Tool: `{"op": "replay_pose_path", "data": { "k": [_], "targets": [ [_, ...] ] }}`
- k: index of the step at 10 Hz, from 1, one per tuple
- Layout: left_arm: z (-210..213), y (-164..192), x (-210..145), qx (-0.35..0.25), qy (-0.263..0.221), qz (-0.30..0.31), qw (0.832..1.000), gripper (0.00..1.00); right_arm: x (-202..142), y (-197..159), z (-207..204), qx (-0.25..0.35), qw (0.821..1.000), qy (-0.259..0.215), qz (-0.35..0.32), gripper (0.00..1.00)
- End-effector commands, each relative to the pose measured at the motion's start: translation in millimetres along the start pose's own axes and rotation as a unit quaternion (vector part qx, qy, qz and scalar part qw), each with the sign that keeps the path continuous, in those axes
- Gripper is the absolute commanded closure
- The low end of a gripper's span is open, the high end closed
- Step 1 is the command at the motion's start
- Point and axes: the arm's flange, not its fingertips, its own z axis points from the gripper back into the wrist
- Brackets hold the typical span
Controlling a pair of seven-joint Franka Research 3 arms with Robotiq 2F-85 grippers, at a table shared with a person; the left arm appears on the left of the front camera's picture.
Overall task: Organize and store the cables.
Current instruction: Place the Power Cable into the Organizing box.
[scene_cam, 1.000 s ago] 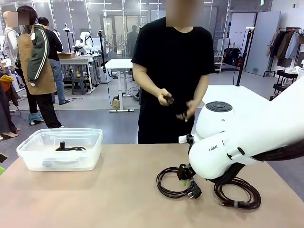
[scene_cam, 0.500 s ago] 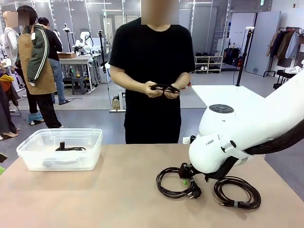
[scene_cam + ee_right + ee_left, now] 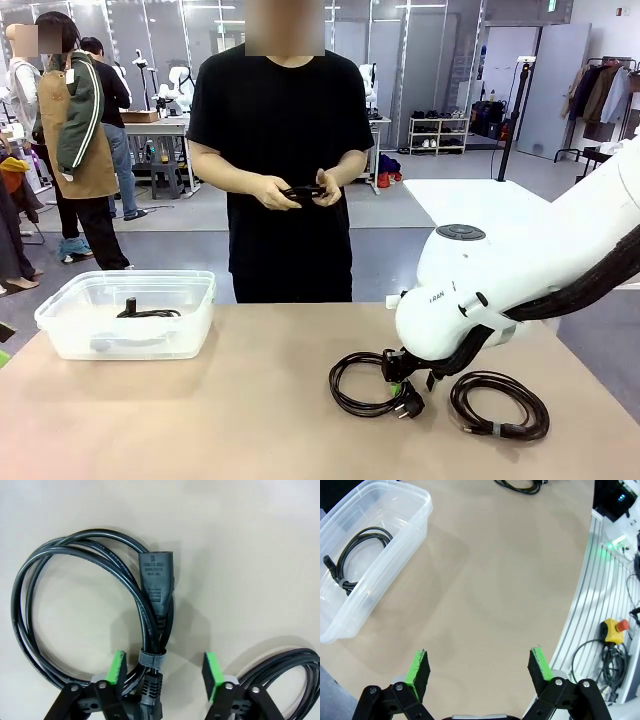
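Two black coiled cables lie on the table: one with plugs [image 3: 368,386] and another [image 3: 498,405] to its right. My right gripper [image 3: 404,370] hovers low over the first coil. In the right wrist view this coil [image 3: 75,580] fills the left side, and its strapped bundle [image 3: 151,656] lies between the open fingers of my right gripper [image 3: 165,671], close to the left pad. The second coil [image 3: 282,670] shows at bottom right. A person holds a third cable [image 3: 303,190] in both hands. My left gripper [image 3: 480,664] is open above bare table.
A clear plastic bin [image 3: 60,320] stands at the table's left with one coiled cable [image 3: 150,312] in it; in the left wrist view the bin [image 3: 405,545] and its cable [image 3: 357,555] are upper left. A yellow stop button [image 3: 613,630] sits off the table edge.
The person has stepped left along the far side, holding the cable lower at waist height. My right arm has shifted slightly left and down over the coil.
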Motion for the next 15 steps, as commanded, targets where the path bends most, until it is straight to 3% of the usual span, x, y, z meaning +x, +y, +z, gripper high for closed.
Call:
{"op": "replay_pose_path", "data": {
  "k": [1, 2, 3, 4, 5, 14, 15],
  "targets": [
    [-0.5, -0.2, 1.0, -0.001, -0.002, 0.006, 1.0, 0.0, 3.5, 4.6, 7.3, -0.01, 1.0, 0.004, -0.003, 1.0],
    [-0.5, -0.2, 1.0, -0.001, -0.002, 0.006, 1.0, 0.0, 3.9, 4.6, 8.1, -0.012, 1.0, 0.006, -0.003, 1.0],
    [-0.5, -0.2, 1.0, -0.001, -0.002, 0.006, 1.0, 0.0, 3.9, 4.5, 9.5, -0.014, 1.0, 0.007, -0.001, 0.86],
    [-0.5, -0.2, 1.0, -0.001, -0.002, 0.006, 1.0, 0.0, 4.6, 3.7, 10.1, -0.011, 1.0, 0.008, -0.002, 0.96],
    [-0.5, -0.2, 1.0, -0.001, -0.002, 0.006, 1.0, 0.0, 5.4, 3.0, 9.9, -0.011, 1.0, 0.01, -0.003, 1.0],
    [-0.5, -0.2, 1.0, -0.001, -0.002, 0.006, 1.0, 0.0, 3.4, 1.1, 8.1, -0.003, 1.0, 0.007, 0.001, 1.0],
    [-0.5, -0.2, 1.0, -0.001, -0.002, 0.006, 1.0, 0.0, 3.3, 0.8, 8.0, -0.002, 1.0, 0.012, -0.003, 0.8]
  ]
}}
